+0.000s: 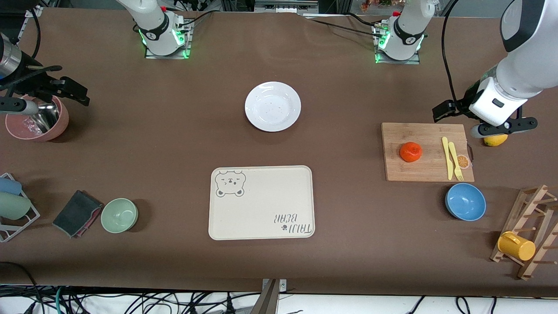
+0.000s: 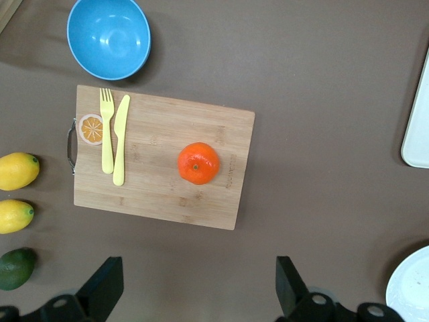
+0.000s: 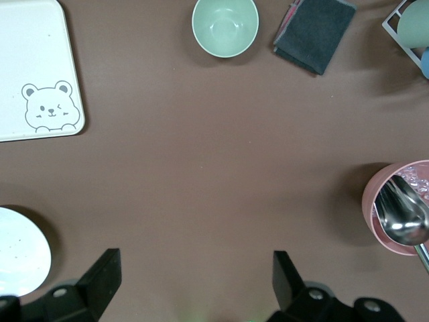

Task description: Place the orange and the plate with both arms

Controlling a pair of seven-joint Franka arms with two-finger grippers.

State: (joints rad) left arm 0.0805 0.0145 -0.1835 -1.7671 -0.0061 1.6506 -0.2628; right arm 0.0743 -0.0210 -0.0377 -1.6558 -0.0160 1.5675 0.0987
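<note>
The orange (image 1: pixel 410 151) (image 2: pixel 198 163) rests on a wooden cutting board (image 1: pixel 427 170) toward the left arm's end of the table. The white plate (image 1: pixel 273 106) (image 3: pixel 20 251) lies empty mid-table, nearer the robots' bases than the cream tray. My left gripper (image 1: pixel 501 127) (image 2: pixel 198 282) hangs open, high over the table beside the board, nothing between its fingers. My right gripper (image 1: pixel 17 106) (image 3: pixel 194 278) hangs open and empty, high over the table by the pink bowl at the right arm's end.
A cream bear tray (image 1: pixel 261 203) lies nearer the front camera than the plate. A yellow fork and knife (image 1: pixel 451 158) share the board. Around it are a blue bowl (image 1: pixel 465 201), lemons (image 2: pixel 17 171), a rack with a yellow cup (image 1: pixel 516 245). A green bowl (image 1: pixel 119 215), dark cloth (image 1: pixel 77 213) and pink bowl (image 1: pixel 37 120) sit at the right arm's end.
</note>
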